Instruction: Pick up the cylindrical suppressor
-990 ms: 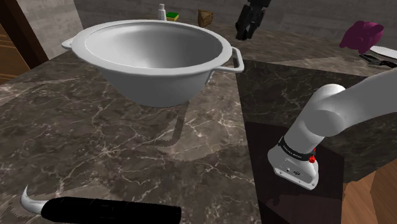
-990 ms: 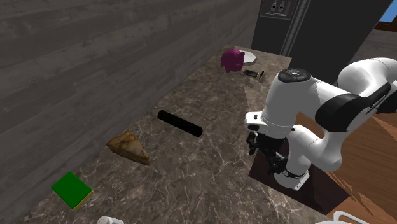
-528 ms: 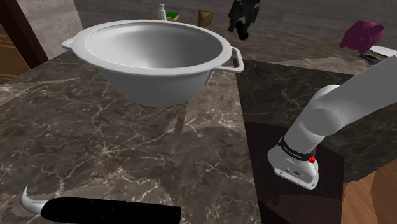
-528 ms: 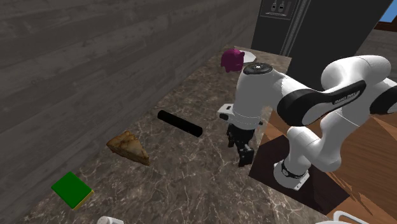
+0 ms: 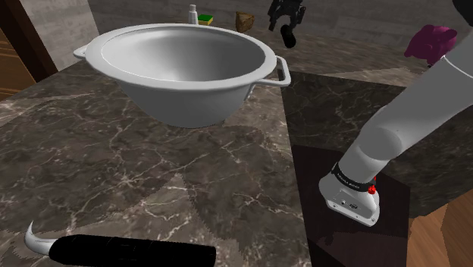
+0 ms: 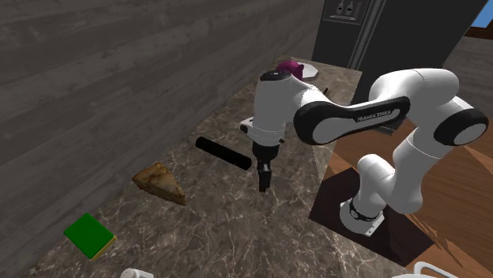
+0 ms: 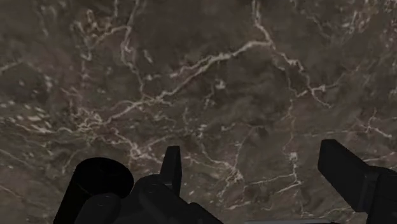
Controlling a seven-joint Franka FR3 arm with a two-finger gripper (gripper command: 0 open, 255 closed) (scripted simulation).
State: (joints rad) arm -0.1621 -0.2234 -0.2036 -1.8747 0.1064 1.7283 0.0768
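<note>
The suppressor (image 6: pixel 223 152) is a plain black cylinder lying flat on the dark marble counter (image 6: pixel 229 213), near the grey wall. My black gripper (image 6: pixel 263 180) hangs fingers-down just above the counter, close beside the cylinder's end nearer the stand. In the wrist view the cylinder's round end (image 7: pixel 98 184) lies outside the fingers, next to one of them. The gripper (image 7: pixel 254 165) is open, with bare marble between its fingers. From the shoulder view the gripper (image 5: pixel 286 34) is far off, past the bowl.
A big white two-handled bowl (image 5: pixel 182 68) stands close to the shoulder camera. A pie slice (image 6: pixel 160 183) and a green sponge (image 6: pixel 89 235) lie along the counter beyond the cylinder. A purple object (image 6: pixel 288 71) sits at the counter's far end. A black-handled tool (image 5: pixel 133 250) lies nearest the shoulder camera.
The arm has swung away from its stand toward the wall, carrying the gripper to the cylinder's near end. The fingers stayed open. The cylinder has not moved.
</note>
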